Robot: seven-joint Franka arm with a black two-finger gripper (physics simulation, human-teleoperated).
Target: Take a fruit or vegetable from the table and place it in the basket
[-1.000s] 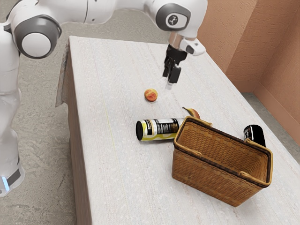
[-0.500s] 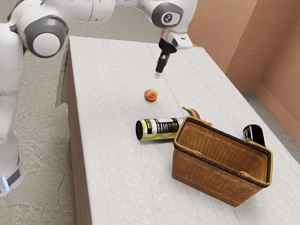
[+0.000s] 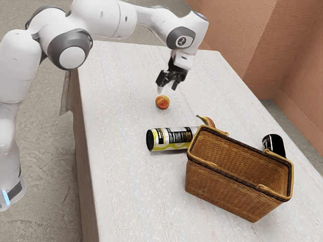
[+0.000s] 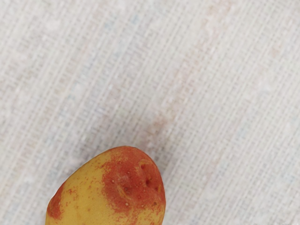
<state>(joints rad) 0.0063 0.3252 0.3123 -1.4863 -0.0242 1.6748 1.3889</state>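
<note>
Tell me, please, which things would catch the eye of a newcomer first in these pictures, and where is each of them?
Probably the woven basket first, large, toward the exterior view's right. Then the white arm, reaching in from the exterior view's left, its jaws apart close above a small red-and-yellow fruit or vegetable. Beside the basket, a black, white and yellow can lies on its side.

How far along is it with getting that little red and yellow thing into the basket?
Early on. Done: the gripper hovers near the red-yellow piece, fingers apart. In hand: nothing; the piece rests on the table. Left: likely lowering, gripping, lifting, carrying it over and releasing it into the basket, where I see no produce.
</note>
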